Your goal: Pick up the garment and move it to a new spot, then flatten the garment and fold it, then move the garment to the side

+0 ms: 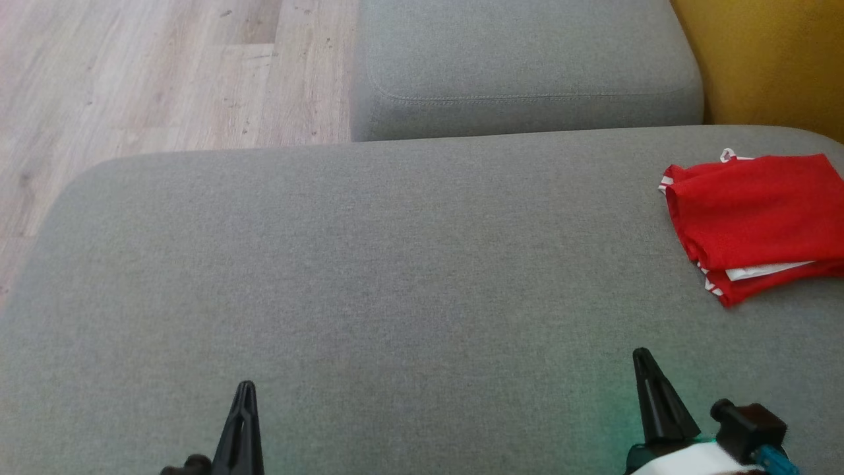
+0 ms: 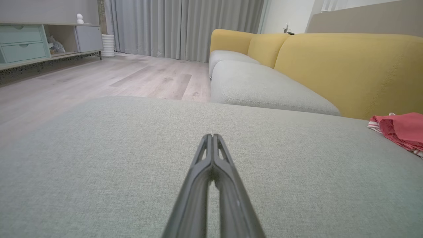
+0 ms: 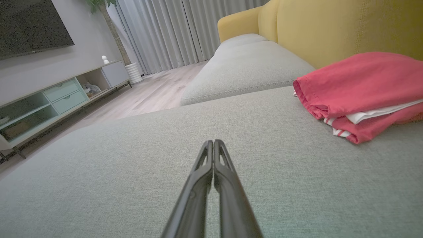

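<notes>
Left hand [image 1: 245, 390]: long dark tapered fingers [image 1: 241, 432]. Right hand [image 1: 641, 356]: same, white wrist shell [image 1: 699, 460], teal connector [image 1: 775, 456], black knob [image 1: 752, 422].

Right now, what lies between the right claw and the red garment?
Bare grey cushion, nothing else: the right wrist view shows plain fabric from the shut right claw to the folded red garment.
</notes>
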`<state>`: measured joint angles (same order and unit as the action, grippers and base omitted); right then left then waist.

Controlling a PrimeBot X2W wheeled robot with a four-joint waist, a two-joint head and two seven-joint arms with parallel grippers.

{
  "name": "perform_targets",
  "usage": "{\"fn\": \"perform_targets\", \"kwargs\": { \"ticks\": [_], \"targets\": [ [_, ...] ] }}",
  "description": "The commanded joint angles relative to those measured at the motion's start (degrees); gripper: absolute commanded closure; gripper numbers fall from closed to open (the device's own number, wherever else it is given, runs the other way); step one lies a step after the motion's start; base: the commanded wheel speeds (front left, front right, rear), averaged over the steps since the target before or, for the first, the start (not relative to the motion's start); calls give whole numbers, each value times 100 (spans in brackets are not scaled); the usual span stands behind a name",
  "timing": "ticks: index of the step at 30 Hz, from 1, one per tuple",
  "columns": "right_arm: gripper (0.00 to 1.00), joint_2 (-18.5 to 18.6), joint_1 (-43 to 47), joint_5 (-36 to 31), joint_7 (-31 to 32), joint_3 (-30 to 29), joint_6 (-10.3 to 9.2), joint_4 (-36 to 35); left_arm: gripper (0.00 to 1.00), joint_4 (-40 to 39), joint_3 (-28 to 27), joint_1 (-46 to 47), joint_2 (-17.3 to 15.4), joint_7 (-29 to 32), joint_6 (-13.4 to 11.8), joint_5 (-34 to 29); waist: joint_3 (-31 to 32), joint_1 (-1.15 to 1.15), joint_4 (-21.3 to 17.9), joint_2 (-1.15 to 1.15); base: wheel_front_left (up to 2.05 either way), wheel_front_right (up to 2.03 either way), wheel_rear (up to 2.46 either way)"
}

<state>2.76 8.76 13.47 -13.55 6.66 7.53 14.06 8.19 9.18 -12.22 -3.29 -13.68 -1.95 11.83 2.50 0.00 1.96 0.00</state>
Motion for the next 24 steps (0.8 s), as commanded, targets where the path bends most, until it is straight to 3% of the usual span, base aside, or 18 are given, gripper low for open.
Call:
{"fn": "perform_targets", "kwargs": {
  "ticks": [1,24],
  "targets": [
    [100,37,-239,149,34,-36,0,-178,100,-156,-55,196,-21,8,25,143,-3,0,-1,0,0,0,0],
    [100,110,-490,1769,340,-185,-1,-140,100,32,-238,537,-93,317,218,1806,-54,0,-39,0,0,0,0]
  ]
}}
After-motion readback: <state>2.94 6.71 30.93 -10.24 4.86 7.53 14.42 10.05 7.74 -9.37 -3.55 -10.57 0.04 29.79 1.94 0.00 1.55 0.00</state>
